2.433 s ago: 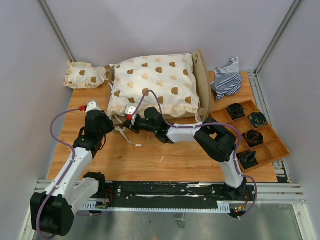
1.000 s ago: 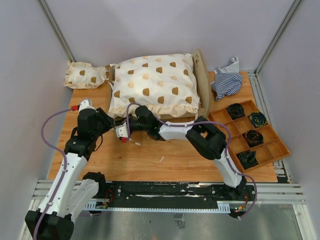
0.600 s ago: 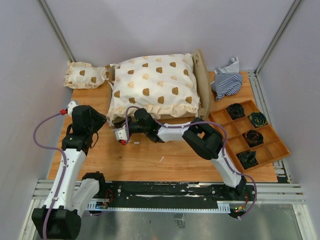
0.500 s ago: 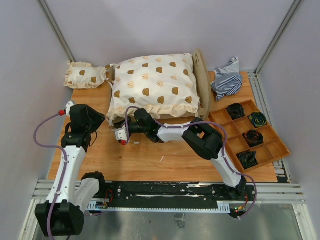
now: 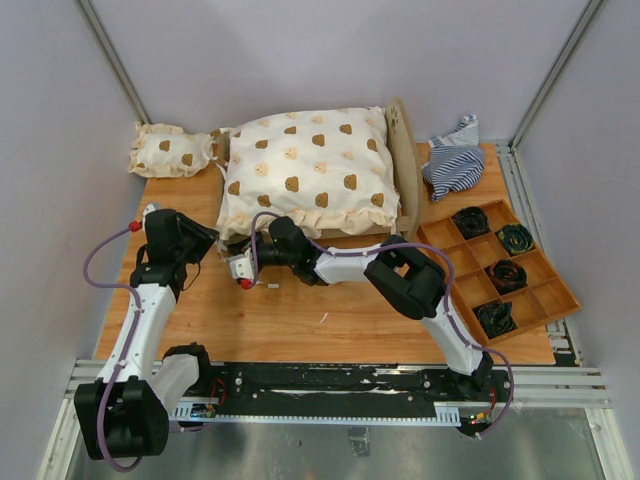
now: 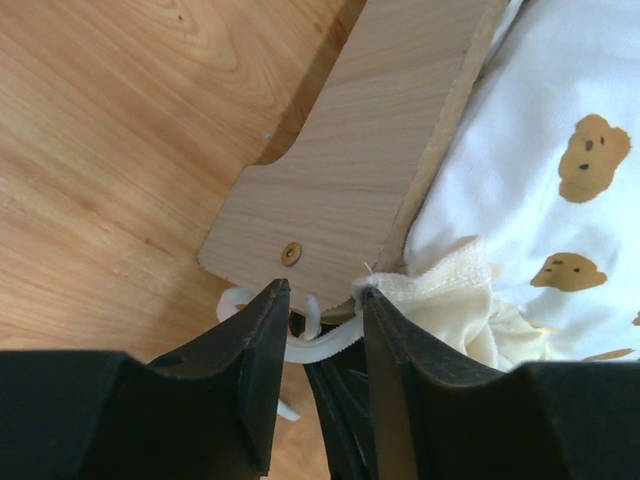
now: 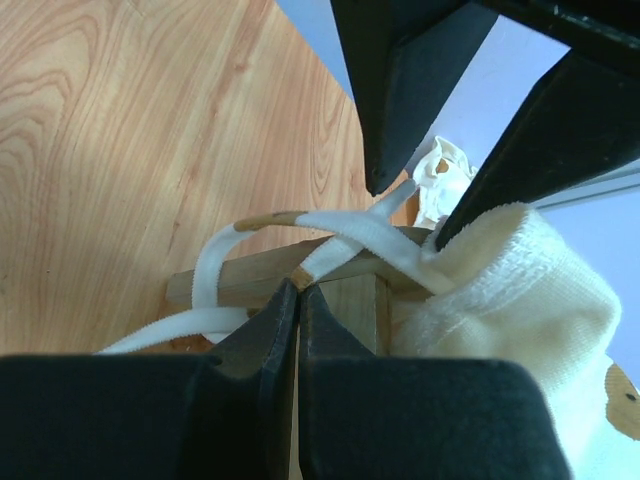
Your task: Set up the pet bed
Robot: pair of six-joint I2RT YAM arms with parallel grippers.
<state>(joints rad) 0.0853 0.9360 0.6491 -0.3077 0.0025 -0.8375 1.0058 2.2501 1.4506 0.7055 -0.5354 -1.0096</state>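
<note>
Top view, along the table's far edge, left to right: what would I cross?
From the left: small cushion → big cushion → bed's end board → striped cloth.

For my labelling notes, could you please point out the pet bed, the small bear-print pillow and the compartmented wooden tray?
pet bed (image 6: 370, 140), left wrist view, on the flat wooden end board.
small bear-print pillow (image 5: 170, 152), top view, on its middle.
compartmented wooden tray (image 5: 546, 300), top view, on an empty compartment's floor.

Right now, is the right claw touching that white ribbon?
Touching. The right wrist view shows the white tie running straight into the tips of the right gripper, which is shut on it.
</note>
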